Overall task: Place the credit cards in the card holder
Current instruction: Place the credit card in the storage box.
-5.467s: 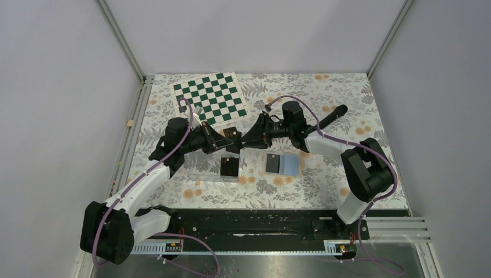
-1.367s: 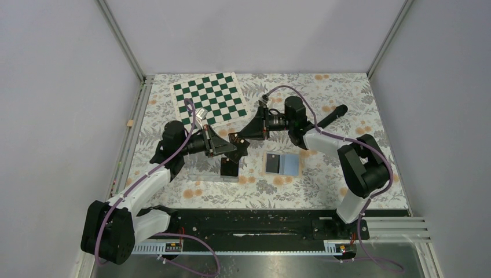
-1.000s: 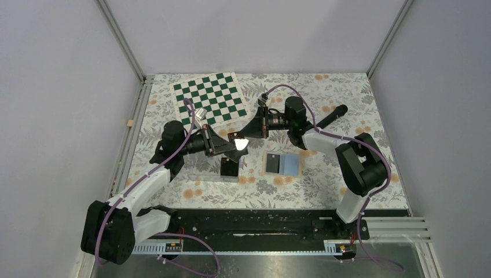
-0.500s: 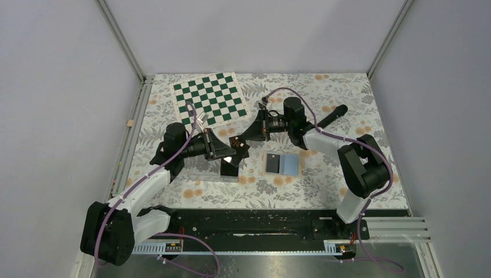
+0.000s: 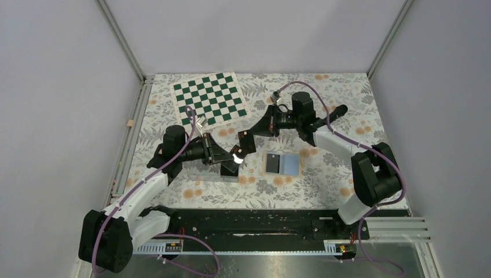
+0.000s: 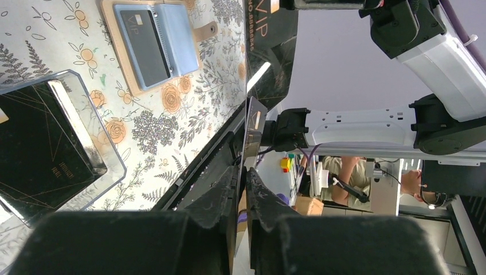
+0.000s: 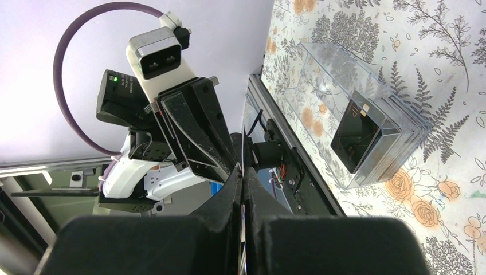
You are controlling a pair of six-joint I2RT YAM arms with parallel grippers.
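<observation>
Clear tray [image 6: 112, 166] holds black cards [image 6: 40, 154]; card holder [image 5: 290, 165] lies open beside it, one credit card [image 5: 272, 163] inside; left gripper [image 6: 242, 172] jaws barely parted, grip cannot be told; right gripper [image 7: 243, 172] clenched on second credit card [image 5: 245, 142], held edge-on above the table; chessboard [image 5: 209, 98] beyond.

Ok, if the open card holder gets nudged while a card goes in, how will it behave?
The card holder lies flat and open on the floral cloth, so it would probably slide rather than tip. It looks thin and light, so it likely needs pinning.
</observation>
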